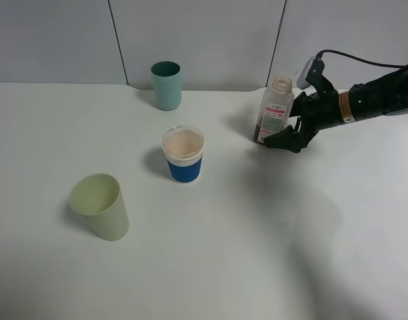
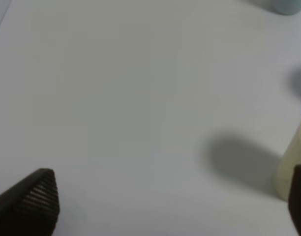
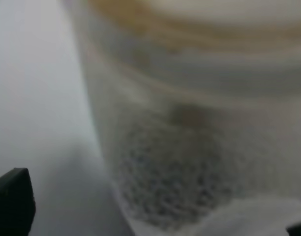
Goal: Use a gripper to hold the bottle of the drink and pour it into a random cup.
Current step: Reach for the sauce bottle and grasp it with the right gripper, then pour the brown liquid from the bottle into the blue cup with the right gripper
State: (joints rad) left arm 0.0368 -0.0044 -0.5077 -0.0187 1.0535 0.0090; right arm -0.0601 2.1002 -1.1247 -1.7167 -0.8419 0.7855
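Observation:
The clear bottle with a white and red label and brown drink stands uncapped at the right back of the table, leaning slightly. My right gripper is low at its base, on its right side. In the right wrist view the bottle fills the frame between the spread fingertips, with a gap showing beside the one finger, so the gripper is open around it. The blue-sleeved white cup stands mid-table, its inside pale peach. My left gripper is open and empty over bare table.
A tall teal cup stands at the back by the wall. A pale green cup stands at the front left and shows at the edge of the left wrist view. The white table spreads around them.

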